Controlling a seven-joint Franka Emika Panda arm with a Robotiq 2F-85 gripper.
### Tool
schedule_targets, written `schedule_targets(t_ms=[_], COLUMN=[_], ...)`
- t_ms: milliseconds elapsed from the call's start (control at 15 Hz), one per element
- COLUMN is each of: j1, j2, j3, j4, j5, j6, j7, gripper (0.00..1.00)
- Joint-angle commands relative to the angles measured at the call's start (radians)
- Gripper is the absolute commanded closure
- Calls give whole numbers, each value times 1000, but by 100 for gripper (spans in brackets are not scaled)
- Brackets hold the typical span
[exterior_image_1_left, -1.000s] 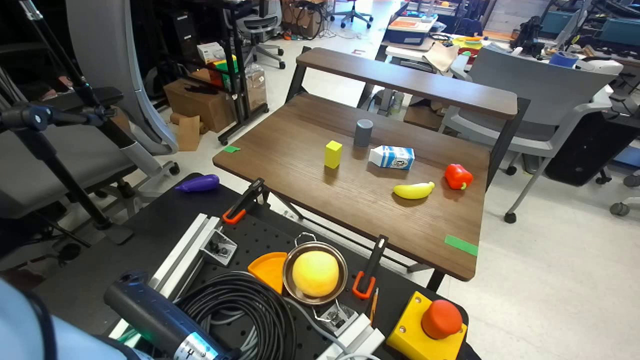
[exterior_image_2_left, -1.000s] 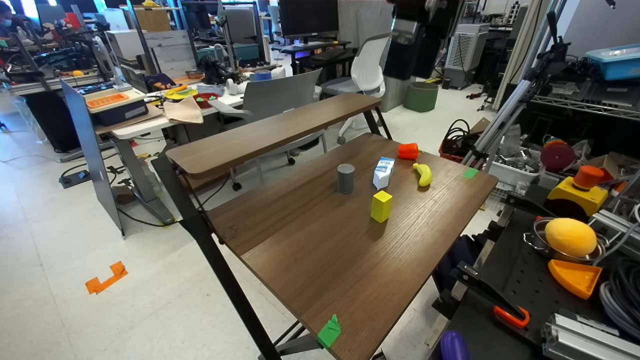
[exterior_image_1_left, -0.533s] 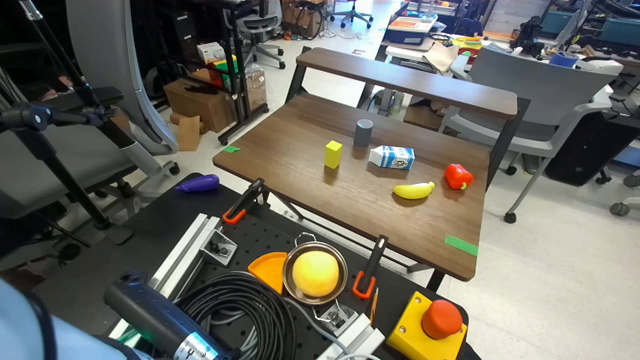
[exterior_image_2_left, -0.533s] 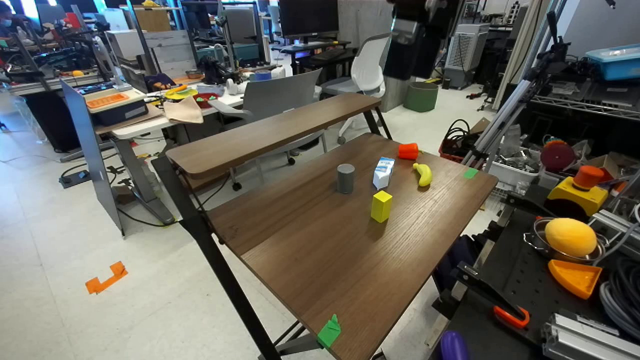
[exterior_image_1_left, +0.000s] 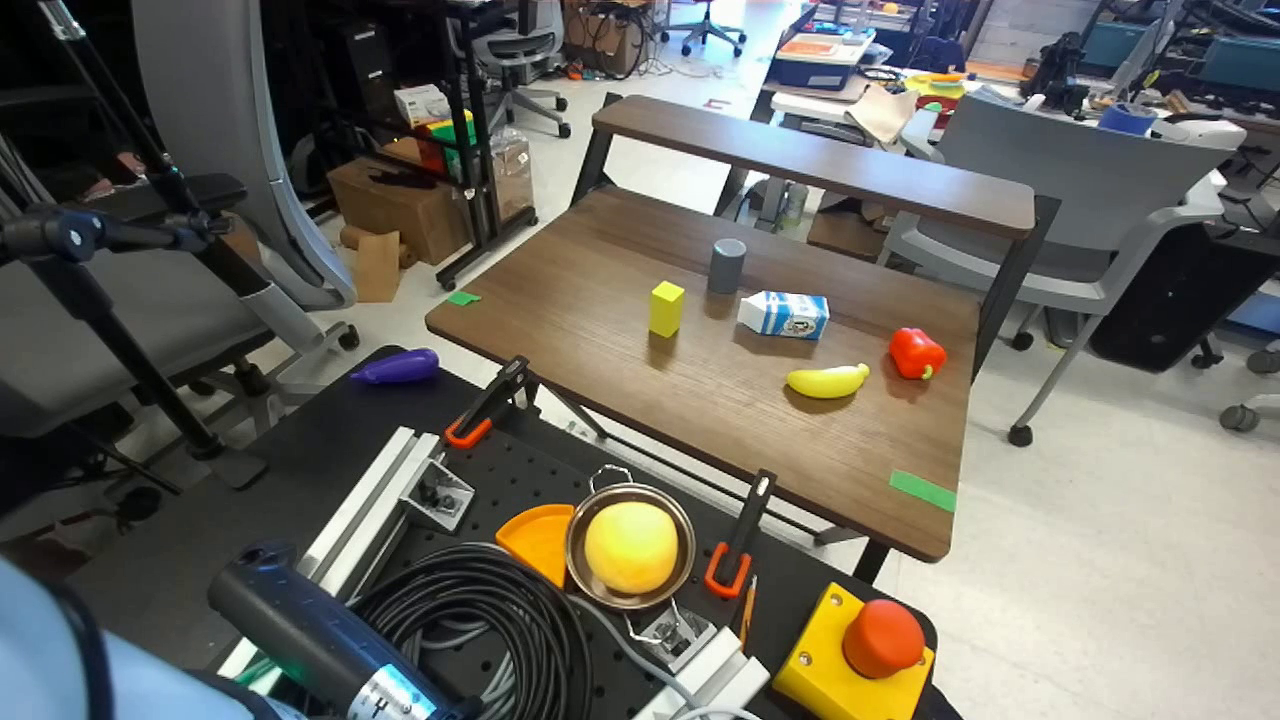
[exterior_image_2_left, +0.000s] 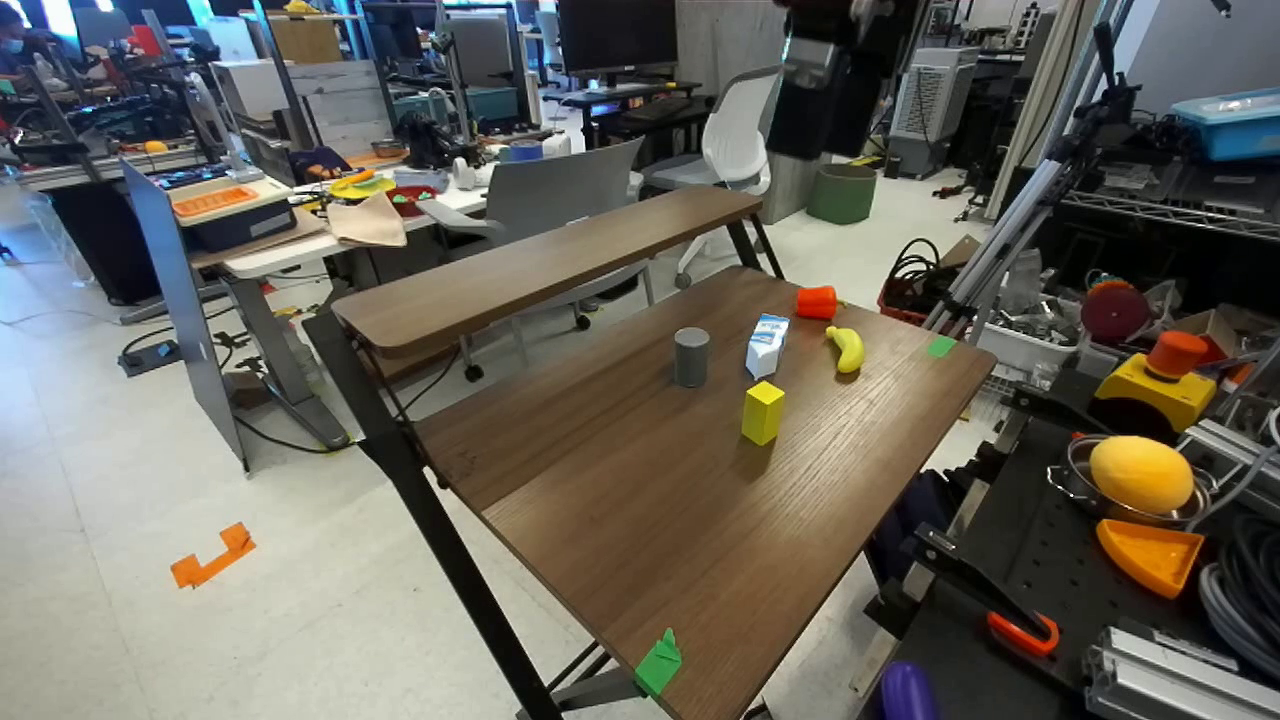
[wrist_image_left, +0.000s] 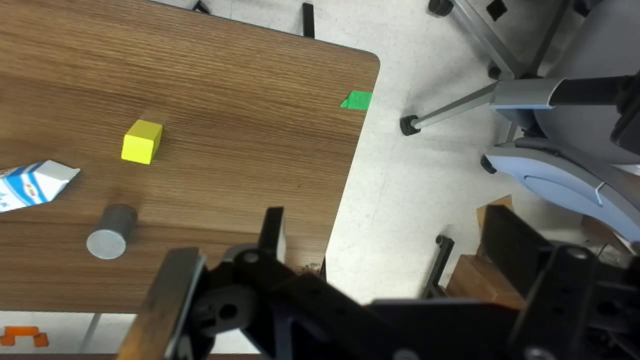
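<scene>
My gripper (wrist_image_left: 389, 235) is raised above the table (wrist_image_left: 225, 145); its fingers are spread wide and hold nothing. Left of my fingers, in the wrist view, the grey cylinder (wrist_image_left: 112, 232) stands upright near the yellow block (wrist_image_left: 142, 142). Farther left lies a milk carton (wrist_image_left: 35, 185), contents hidden. Below, well apart from my gripper, a metal pot (exterior_image_1_left: 685, 547) contains a yellow ball (exterior_image_1_left: 630, 547).

A gray cylinder (exterior_image_1_left: 727, 267) is standing upright on the brown tabletop (exterior_image_1_left: 560, 265), closer to its far long edge in an exterior view. A bright yellow block (exterior_image_1_left: 666, 309) is standing on end near it, more toward the opposite long edge.
</scene>
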Motion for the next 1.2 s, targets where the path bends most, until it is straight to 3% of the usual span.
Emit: schedule_targets(t_ms=[0, 267, 667, 1133], j1=[-13, -11, -56, -128], j2=[0, -17, -87, -30], j3=[12, 10, -49, -94], j4=[2, -27, -90, -133], j5=[3, 16, 50, 37], j6=[-3, 26, 53, 189], j7=[-2, -13, -46, 7], gripper=[0, 0, 0, 0])
